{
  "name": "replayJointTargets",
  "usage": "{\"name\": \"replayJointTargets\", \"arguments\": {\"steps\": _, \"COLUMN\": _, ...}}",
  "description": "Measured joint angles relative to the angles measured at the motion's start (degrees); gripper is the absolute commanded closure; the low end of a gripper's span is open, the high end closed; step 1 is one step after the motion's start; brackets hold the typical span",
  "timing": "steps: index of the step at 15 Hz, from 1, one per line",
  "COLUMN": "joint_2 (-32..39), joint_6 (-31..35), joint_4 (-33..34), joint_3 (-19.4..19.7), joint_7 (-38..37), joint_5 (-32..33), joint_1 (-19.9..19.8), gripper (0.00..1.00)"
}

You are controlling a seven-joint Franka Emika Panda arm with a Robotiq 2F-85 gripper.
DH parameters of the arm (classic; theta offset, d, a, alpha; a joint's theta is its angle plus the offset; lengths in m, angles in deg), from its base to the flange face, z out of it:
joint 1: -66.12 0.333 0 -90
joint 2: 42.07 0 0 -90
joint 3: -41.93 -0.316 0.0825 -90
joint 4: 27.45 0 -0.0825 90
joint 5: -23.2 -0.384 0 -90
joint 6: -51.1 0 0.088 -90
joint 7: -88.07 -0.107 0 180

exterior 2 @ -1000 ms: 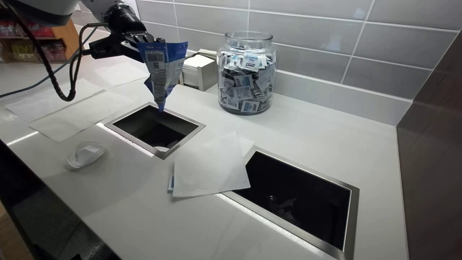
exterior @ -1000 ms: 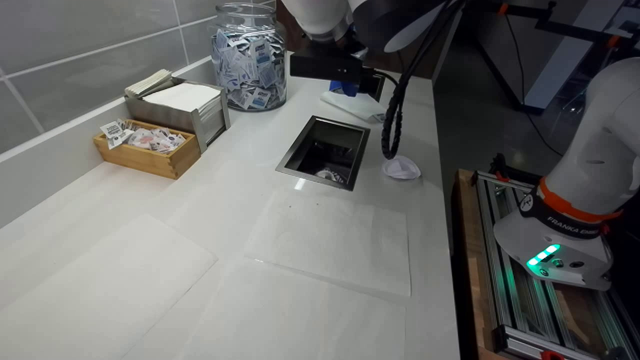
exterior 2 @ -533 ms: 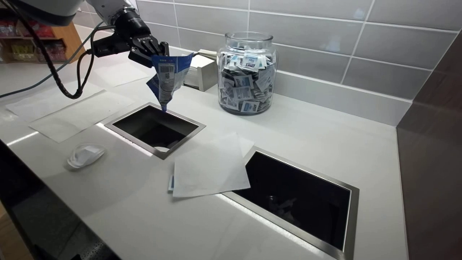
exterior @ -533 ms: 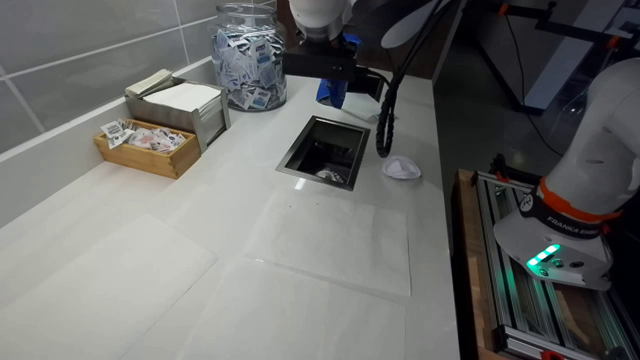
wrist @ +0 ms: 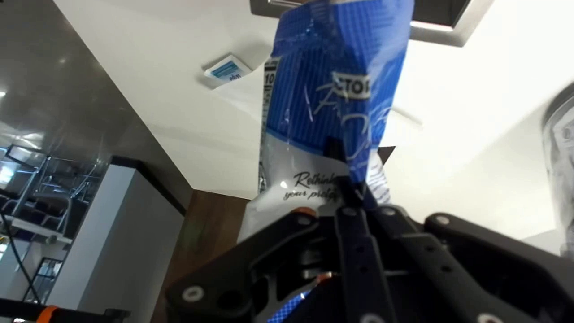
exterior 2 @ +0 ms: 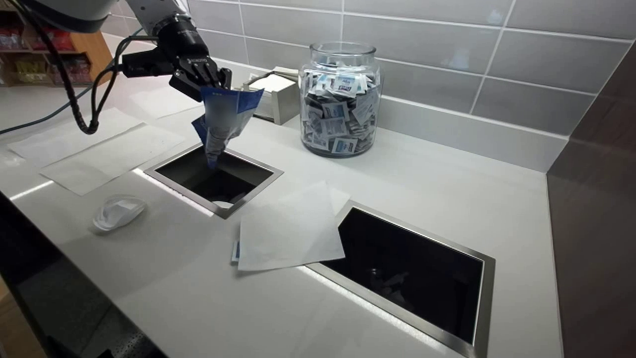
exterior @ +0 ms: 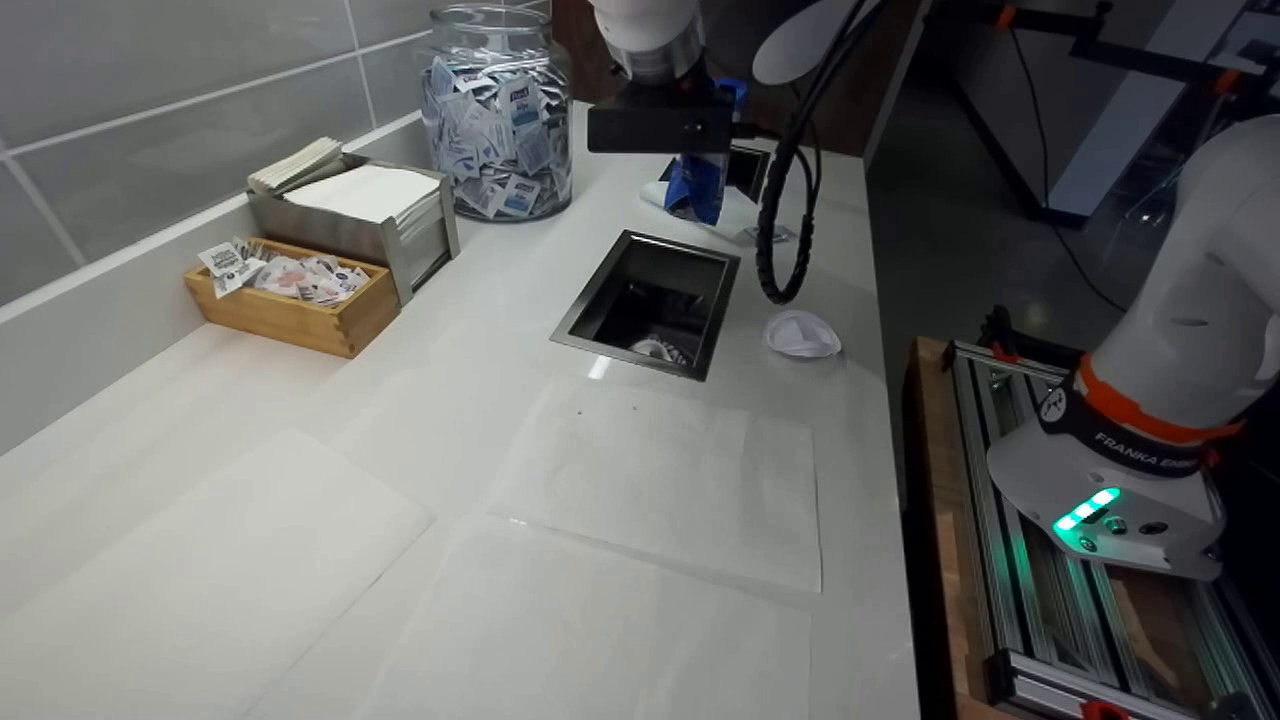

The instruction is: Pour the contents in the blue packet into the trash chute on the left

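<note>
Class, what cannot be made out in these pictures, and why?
Any contents: hidden inside the blue packet in the wrist view.
Packet's grey panel: too blurred to read in an exterior view.
Trash chute: bottom mostly lost in shadow in an exterior view.
Glass jar: cut off by the wrist view's right edge.

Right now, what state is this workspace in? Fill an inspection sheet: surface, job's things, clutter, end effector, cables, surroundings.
Surface: smooth white countertop; dark specks near the steel-framed rectangular trash chute.
Job's things: crinkled blue-and-white packet hangs narrow end down, overlapping the chute in an exterior view; whether squarely above it, cannot tell.
Pouring: nothing seen.
Clutter: flat white paper sheets, one overlapping a second steel-framed opening; crumpled white scrap beside the chute; clear glass jar; brown wooden box; grey steel napkin holder.
End effector: shut on the packet.
Cables: ribbed black cable hangs in a loop.
Surroundings: grey tiled wall; dark brown panel.
</note>
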Motion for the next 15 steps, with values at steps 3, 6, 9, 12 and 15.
{"name": "replayJointTargets", "arguments": {"steps": 3, "joint_2": -0.1, "joint_6": -1.2, "joint_4": 0.0, "joint_3": 0.2, "joint_7": 0.3, "joint_5": 0.0, "joint_1": -0.2, "gripper": 1.0}}
{"name": "replayJointTargets", "arguments": {"steps": 6, "joint_2": -0.4, "joint_6": -1.6, "joint_4": 0.1, "joint_3": 0.0, "joint_7": -0.2, "joint_5": 2.2, "joint_1": 0.1, "gripper": 1.0}}
{"name": "replayJointTargets", "arguments": {"steps": 9, "joint_2": -0.8, "joint_6": -1.8, "joint_4": 0.1, "joint_3": -0.4, "joint_7": -1.8, "joint_5": 6.5, "joint_1": 0.7, "gripper": 1.0}}
{"name": "replayJointTargets", "arguments": {"steps": 12, "joint_2": -1.0, "joint_6": -1.8, "joint_4": 0.1, "joint_3": -0.9, "joint_7": -2.4, "joint_5": 7.8, "joint_1": 1.1, "gripper": 1.0}}
{"name": "replayJointTargets", "arguments": {"steps": 15, "joint_2": -1.4, "joint_6": -1.3, "joint_4": 0.1, "joint_3": -1.3, "joint_7": -2.4, "joint_5": 7.7, "joint_1": 1.3, "gripper": 1.0}}
